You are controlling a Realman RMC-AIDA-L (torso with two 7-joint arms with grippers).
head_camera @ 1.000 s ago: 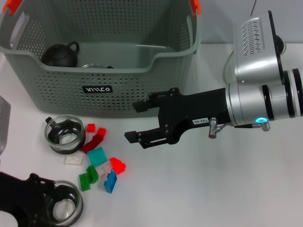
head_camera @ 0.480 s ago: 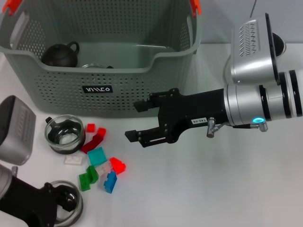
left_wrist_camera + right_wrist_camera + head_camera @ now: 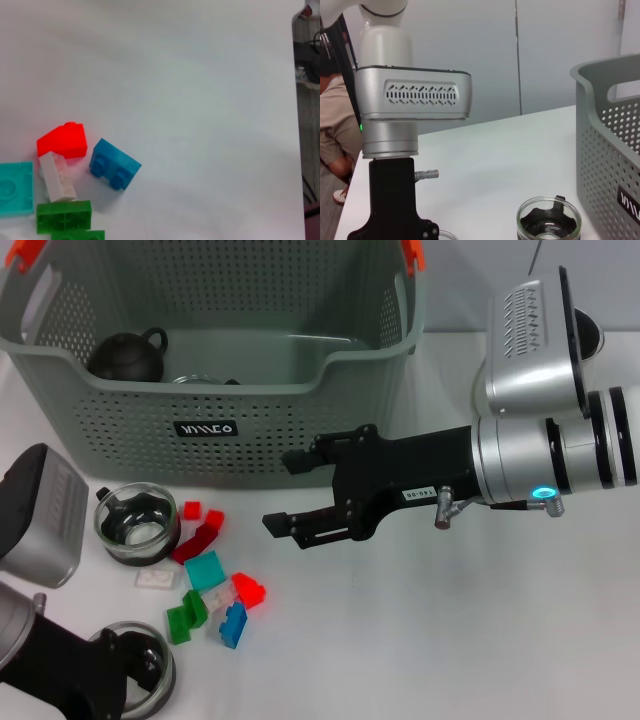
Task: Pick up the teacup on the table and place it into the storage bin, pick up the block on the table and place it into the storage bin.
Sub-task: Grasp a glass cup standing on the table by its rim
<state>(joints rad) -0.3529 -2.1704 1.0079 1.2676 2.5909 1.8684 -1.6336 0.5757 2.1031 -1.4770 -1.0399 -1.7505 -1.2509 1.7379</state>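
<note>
Since a second ago our left arm has shifted only slightly, and our left gripper (image 3: 135, 670) now sits around a clear glass teacup with a black insert (image 3: 140, 672); whether its fingers have clenched we cannot tell. Our right gripper (image 3: 288, 492) hovers released, fingers spread, just in front of the large grey-green perforated plastic storage bin (image 3: 215, 430). A second glass teacup (image 3: 135, 525) stands before the bin's front wall, with coloured plastic blocks (image 3: 215, 590) beside it. We judge the risks: glass slipping on lifting, and the left arm sweeping the second teacup or blocks.
</note>
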